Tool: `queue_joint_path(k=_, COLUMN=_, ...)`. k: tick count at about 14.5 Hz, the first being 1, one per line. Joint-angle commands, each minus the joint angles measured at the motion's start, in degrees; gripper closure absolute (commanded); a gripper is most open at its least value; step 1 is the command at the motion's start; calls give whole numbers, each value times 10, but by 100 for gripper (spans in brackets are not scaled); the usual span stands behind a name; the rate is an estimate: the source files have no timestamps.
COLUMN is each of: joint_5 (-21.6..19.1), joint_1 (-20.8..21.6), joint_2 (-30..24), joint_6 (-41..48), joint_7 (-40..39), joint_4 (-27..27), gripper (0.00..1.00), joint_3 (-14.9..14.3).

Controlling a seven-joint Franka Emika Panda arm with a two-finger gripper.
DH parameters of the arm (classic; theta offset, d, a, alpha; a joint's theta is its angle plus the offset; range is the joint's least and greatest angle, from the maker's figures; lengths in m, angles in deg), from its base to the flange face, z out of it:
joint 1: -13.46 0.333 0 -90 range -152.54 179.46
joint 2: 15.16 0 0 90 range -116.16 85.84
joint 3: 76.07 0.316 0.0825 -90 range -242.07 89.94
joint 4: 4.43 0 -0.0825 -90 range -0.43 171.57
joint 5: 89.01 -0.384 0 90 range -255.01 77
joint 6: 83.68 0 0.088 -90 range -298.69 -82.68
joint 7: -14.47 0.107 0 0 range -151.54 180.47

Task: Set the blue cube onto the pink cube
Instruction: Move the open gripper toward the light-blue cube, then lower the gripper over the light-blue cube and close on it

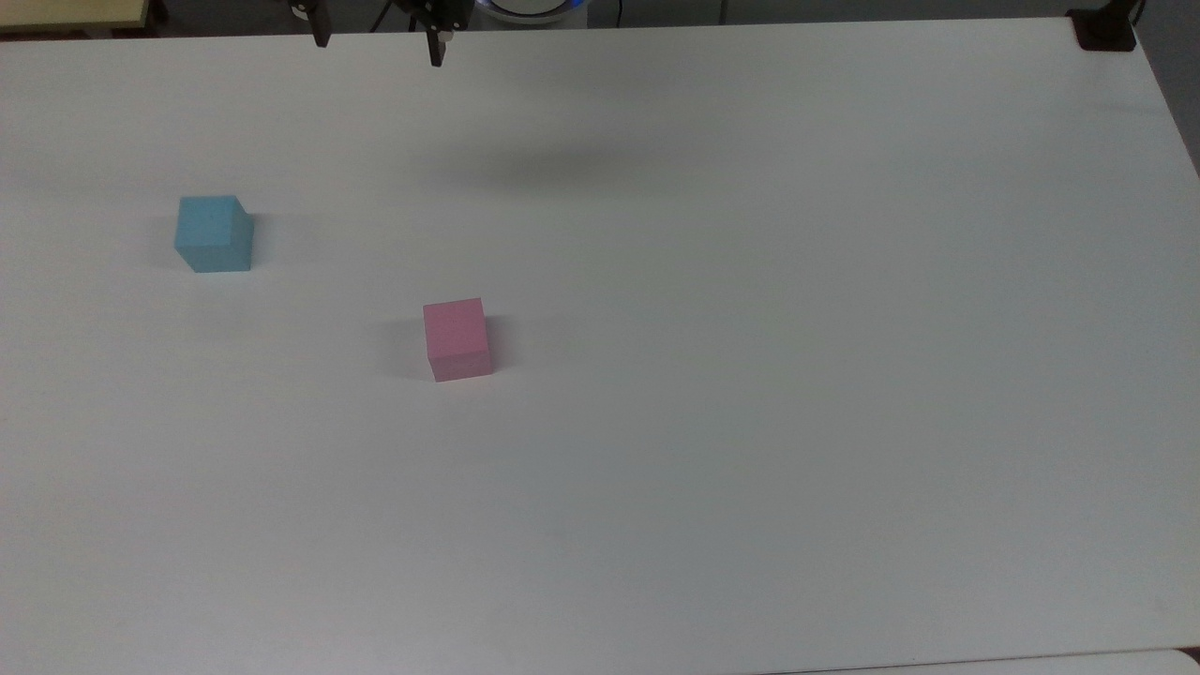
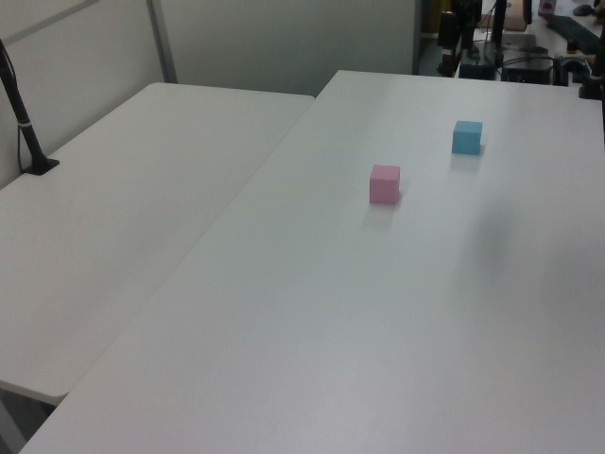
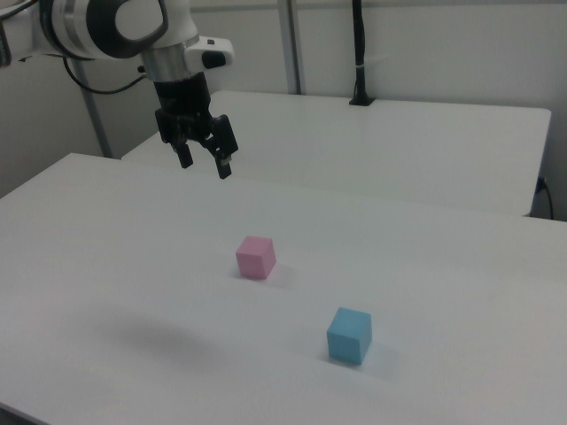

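White and bare apart from two cubes, the counter [image 1: 750, 375] stretched wide beneath the arm, with a second white table [image 2: 123, 208] butted against it and pale partition walls behind. The blue cube [image 1: 214, 234] sat flat on the counter toward the top view's left, well apart from the pink cube [image 1: 457, 339], which stood nearer the middle. In the right view the blue cube [image 3: 349, 336] lay closer to the camera and the pink cube [image 3: 255, 257] farther back. Neither was touched by anything, so both rested squarely on their bottom faces, the pink one's top free to receive the other.

The gripper [image 3: 203, 155] hung high above the counter, fingers spread apart and holding nothing, pointing downward. That spread suited an approach from above to straddle the blue cube. Judging from this, the task had barely begun: the arm would need to travel over to the blue cube and descend before any lift.
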Motion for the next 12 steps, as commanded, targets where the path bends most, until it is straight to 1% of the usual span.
queue_joint_path(k=1, joint_5=0, joint_1=-13, joint_2=-9, joint_6=-5, joint_7=-10, joint_4=10, gripper=0, joint_3=-7)
queue_joint_path(k=2, joint_5=5, joint_1=-27, joint_2=-5, joint_6=-10, joint_7=-21, joint_4=12, gripper=0, joint_3=-7)
queue_joint_path(k=3, joint_5=7, joint_1=-36, joint_2=-2, joint_6=-10, joint_7=-49, joint_4=12, gripper=0, joint_3=-7)
queue_joint_path(k=6, joint_5=9, joint_1=-84, joint_2=9, joint_6=-12, joint_7=-198, joint_4=16, gripper=0, joint_3=-7)
queue_joint_path(k=7, joint_5=9, joint_1=-106, joint_2=12, joint_6=-13, joint_7=-271, joint_4=16, gripper=0, joint_3=-7)
queue_joint_path(k=8, joint_5=10, joint_1=-120, joint_2=16, joint_6=-16, joint_7=-306, joint_4=16, gripper=0, joint_3=-8)
queue_joint_path(k=9, joint_5=9, joint_1=-135, joint_2=19, joint_6=-21, joint_7=-317, joint_4=21, gripper=0, joint_3=-8)
queue_joint_path(k=10, joint_5=13, joint_1=-143, joint_2=22, joint_6=-28, joint_7=-318, joint_4=35, gripper=0, joint_3=-14)
queue_joint_path(k=11, joint_5=15, joint_1=-149, joint_2=22, joint_6=-68, joint_7=-317, joint_4=69, gripper=0, joint_3=-28)
queue_joint_path(k=12, joint_5=15, joint_1=-150, joint_2=21, joint_6=-106, joint_7=-317, joint_4=93, gripper=0, joint_3=-37)
